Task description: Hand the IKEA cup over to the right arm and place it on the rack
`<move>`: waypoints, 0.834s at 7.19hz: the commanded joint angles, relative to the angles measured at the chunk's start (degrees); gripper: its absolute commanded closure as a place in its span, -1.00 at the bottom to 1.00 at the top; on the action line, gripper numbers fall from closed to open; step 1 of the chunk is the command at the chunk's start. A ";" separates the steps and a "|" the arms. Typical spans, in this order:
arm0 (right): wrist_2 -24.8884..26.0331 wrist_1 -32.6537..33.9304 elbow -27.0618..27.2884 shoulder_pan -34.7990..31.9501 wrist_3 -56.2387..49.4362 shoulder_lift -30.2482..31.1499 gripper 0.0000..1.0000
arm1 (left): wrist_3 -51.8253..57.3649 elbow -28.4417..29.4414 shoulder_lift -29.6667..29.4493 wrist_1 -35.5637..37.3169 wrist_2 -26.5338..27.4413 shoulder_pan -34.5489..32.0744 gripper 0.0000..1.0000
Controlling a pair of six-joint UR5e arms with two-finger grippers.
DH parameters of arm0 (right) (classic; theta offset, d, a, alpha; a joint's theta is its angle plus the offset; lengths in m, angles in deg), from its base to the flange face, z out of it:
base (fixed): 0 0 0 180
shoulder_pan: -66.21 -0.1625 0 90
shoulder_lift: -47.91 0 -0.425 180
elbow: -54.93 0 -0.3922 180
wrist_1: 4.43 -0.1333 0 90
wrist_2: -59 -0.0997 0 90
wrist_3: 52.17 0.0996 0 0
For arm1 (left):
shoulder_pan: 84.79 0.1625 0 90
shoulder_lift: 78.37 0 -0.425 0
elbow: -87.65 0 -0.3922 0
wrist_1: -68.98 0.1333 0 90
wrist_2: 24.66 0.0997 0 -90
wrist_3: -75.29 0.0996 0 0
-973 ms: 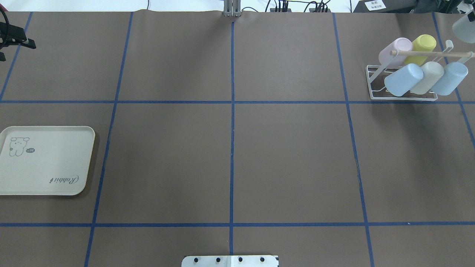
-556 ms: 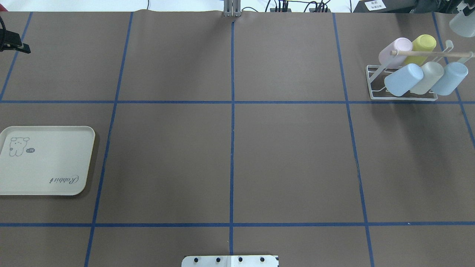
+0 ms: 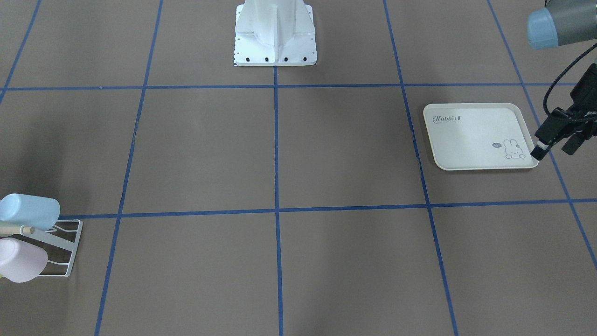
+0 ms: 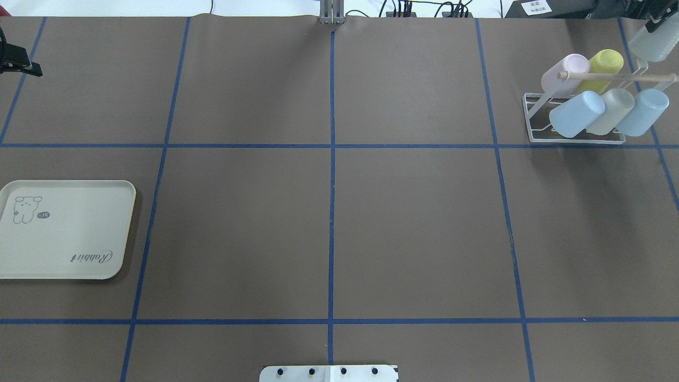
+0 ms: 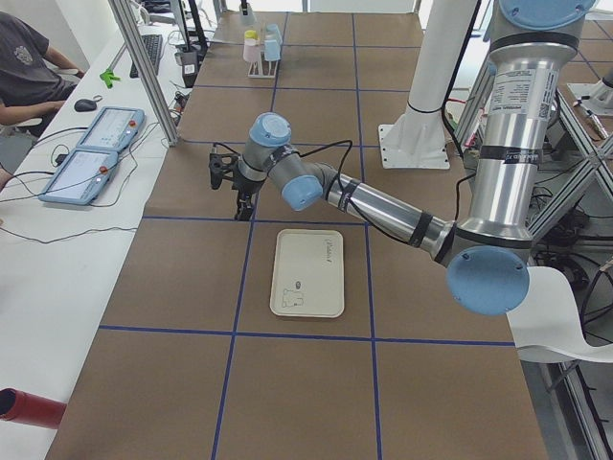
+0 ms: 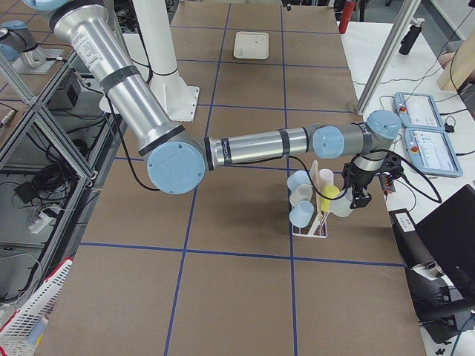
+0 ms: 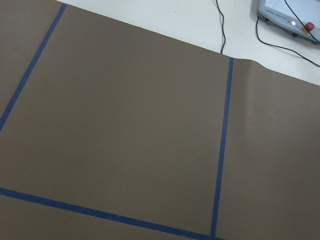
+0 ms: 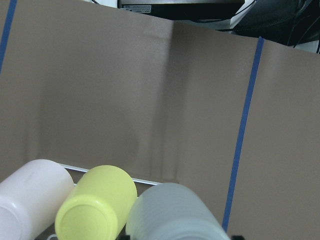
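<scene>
The hand-over looks done: the right gripper (image 6: 358,196) clasps the pale grey cup (image 4: 655,42) above the rack (image 4: 575,141) at two o'clock; only seating it remains.

left hand (image 3: 555,148): fingers apart, empty | right hand (image 6: 358,196): clamped on cup (image 4: 655,45), arm outstretched

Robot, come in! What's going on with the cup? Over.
Left gripper open, empty. Right gripper shut on grey cup at rack end. Yellow cup close alongside.
</scene>
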 commanded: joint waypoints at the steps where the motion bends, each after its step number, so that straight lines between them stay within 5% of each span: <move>1: 0.07 -0.14 -0.47 0.57 0.02 -0.27 0.22 | 0.00 -0.17 0.07 0.03 0.01 0.00 -1.00; 6: 0.07 -4.18 -2.94 1.54 0.54 0.16 0.21 | -0.09 -0.17 -0.02 0.03 0.01 0.00 -1.00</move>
